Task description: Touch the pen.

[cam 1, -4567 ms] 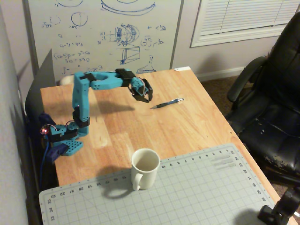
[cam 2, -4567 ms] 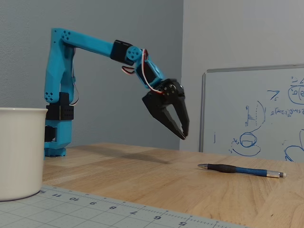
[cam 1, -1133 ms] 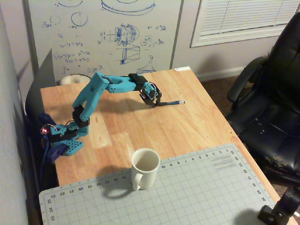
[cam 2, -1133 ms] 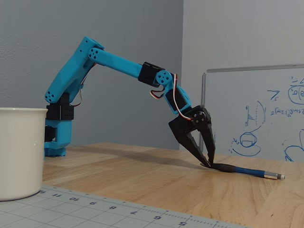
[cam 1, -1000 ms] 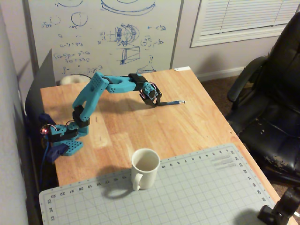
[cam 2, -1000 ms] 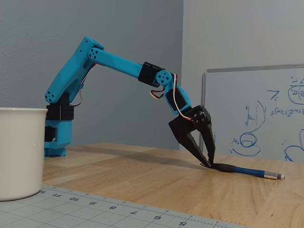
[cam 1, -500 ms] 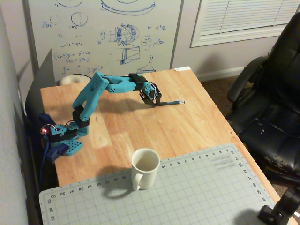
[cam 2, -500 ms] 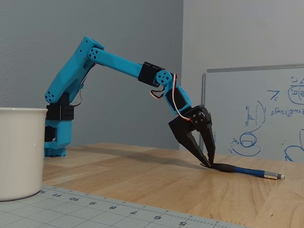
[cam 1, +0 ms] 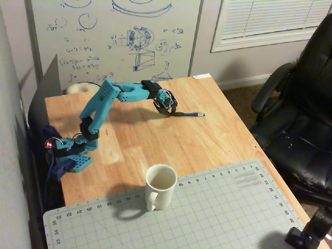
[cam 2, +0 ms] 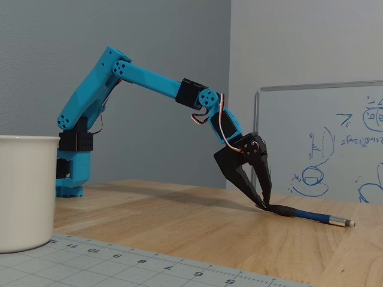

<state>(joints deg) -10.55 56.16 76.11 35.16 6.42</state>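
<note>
Fixed views show the nearly closed gripper (cam 2: 263, 205) tips meeting the pen (cam 2: 311, 214); press lightly to avoid rolling it.

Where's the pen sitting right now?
The pen lies flat on the wooden table toward its far edge near the whiteboard, in both fixed views; the gripper touches its left end.

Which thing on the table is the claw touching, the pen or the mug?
The pen: the claw tips meet its dark end. The white mug stands far off on the cutting mat.
</note>
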